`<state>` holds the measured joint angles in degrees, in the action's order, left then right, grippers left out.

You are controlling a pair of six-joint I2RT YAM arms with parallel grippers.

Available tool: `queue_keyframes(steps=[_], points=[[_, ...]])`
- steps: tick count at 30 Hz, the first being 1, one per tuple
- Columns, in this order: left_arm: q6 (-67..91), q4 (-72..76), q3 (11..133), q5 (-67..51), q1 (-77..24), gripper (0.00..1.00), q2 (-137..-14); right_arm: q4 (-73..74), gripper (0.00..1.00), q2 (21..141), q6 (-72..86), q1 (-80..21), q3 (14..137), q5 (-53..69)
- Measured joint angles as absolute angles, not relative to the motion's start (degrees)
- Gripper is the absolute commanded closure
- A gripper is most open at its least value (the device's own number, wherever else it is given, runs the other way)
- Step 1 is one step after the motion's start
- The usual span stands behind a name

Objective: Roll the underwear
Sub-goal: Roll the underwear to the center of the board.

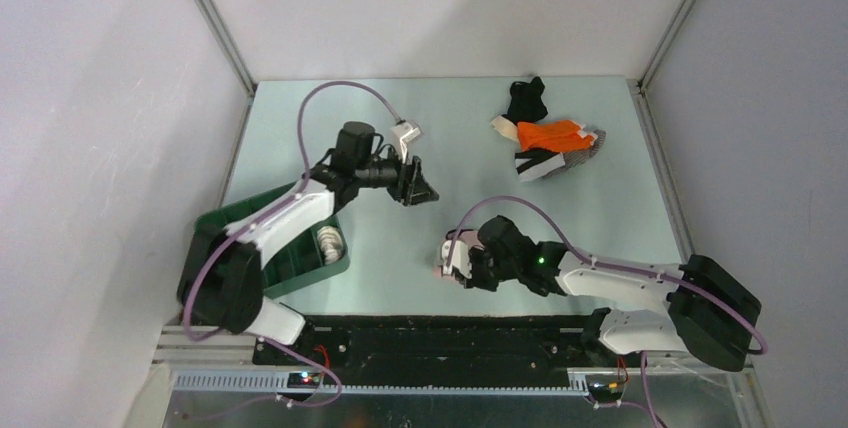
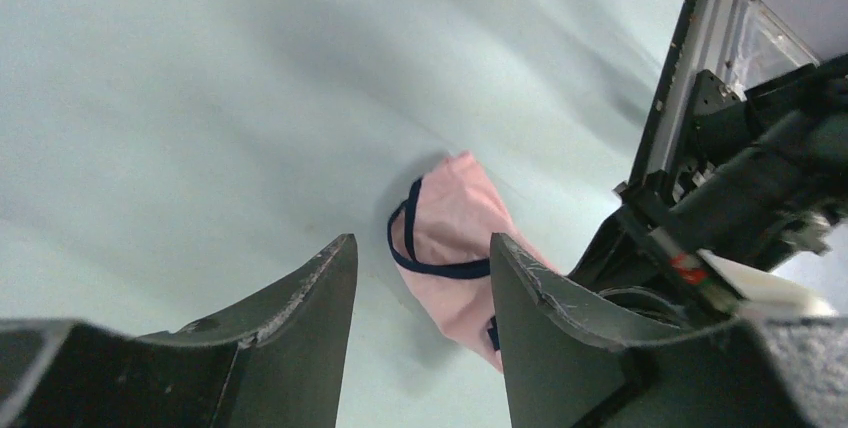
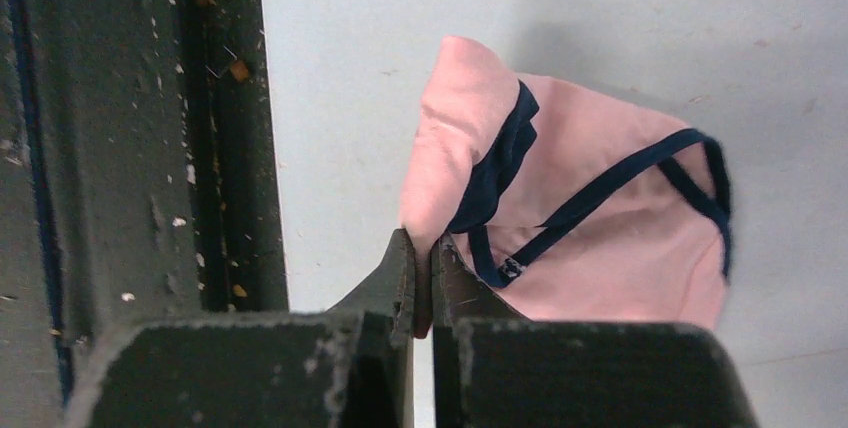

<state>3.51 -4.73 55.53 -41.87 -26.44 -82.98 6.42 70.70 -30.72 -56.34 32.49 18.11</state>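
Near the front middle of the tabletop (image 1: 450,148) lies the pink pair (image 3: 600,218), well apart from the heap (image 1: 550,143) of other underwear at the far right. The right claw (image 3: 422,268) is on it, jaws pinched tight on one edge, the cloth trailing out beyond the tips. The left claw (image 1: 420,186) hangs above and farther back, jaws parted and empty. The pair lies toward the near edge from it, so the right arm is the nearer.

Pale green table (image 1: 470,153), plain white walls (image 1: 430,8)
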Motion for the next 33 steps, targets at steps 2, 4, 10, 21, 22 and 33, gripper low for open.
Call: queue_keyframes(steps=[2, 4, 10, 21, 22, 33], points=[[2.4, -5.3, 55.9, -40.2, -26.9, 0.43, -79.1, 6.0, 1.0, 72.0, -27.7, -55.3, 32.8, 19.9], [0.8, -6.2, 55.6, -38.9, -27.0, 0.43, -76.1, 5.5, 1.0, 74.3, -24.5, -54.3, 32.8, 22.2], [-4.1, -6.9, 46.2, -35.6, -27.1, 0.45, -68.1, 2.2, 1.0, 80.8, -16.0, -49.6, 32.1, 31.8], [-33.2, -4.9, 29.1, -31.6, -45.9, 0.39, -54.8, -7.2, 1.0, 91.9, 3.7, -34.9, 30.5, 52.4], [-36.1, -3.8, 27.7, -31.7, -47.4, 0.39, -54.9, -7.0, 1.0, 93.6, 5.1, -33.9, 31.1, 54.0], [-71.6, 7.3, 20.1, -33.8, -52.0, 0.43, -65.4, 2.6, 1.0, 110.1, 12.7, -28.4, 41.6, 66.4]])
